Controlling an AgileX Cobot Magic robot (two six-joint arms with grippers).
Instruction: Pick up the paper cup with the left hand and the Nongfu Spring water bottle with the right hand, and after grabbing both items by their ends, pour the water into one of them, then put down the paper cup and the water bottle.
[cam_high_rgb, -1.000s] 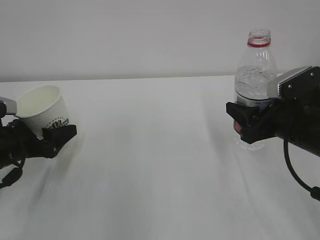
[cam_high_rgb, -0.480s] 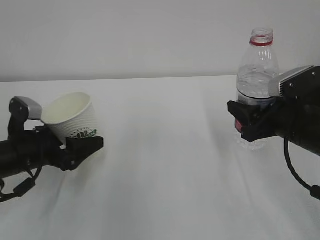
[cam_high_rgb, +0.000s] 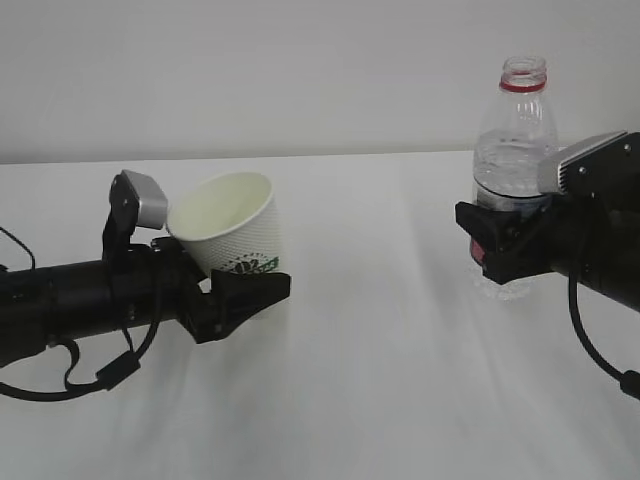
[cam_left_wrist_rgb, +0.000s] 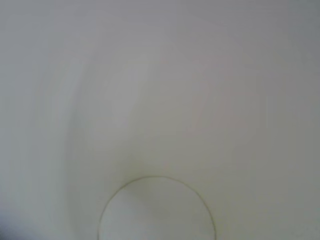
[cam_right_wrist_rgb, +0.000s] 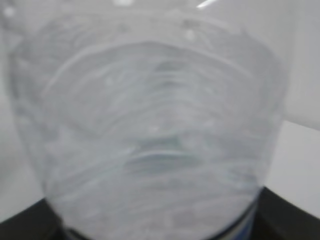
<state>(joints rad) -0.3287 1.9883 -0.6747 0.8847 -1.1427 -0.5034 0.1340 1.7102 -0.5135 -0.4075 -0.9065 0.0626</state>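
Our left hand (cam_high_rgb: 245, 295) pinches the paper cup (cam_high_rgb: 232, 232) near its base, left of centre in the exterior frame, cup tilted with its mouth up and leftward. At the right edge our right hand (cam_high_rgb: 497, 250) clamps the upright, uncapped Nongfu Spring water bottle (cam_high_rgb: 513, 160) around its middle above the white table (cam_high_rgb: 380, 380)

paper cup (cam_high_rgb: 232, 225): counted one, white with a green logo | Nongfu Spring water bottle (cam_high_rgb: 512, 150): counted one, clear, uncapped, red neck ring | robot arms: counted two, left hand (cam_high_rgb: 235, 300) and right hand (cam_high_rgb: 490, 250) | white table (cam_high_rgb: 380, 380): counted one | found no second cup or bottle
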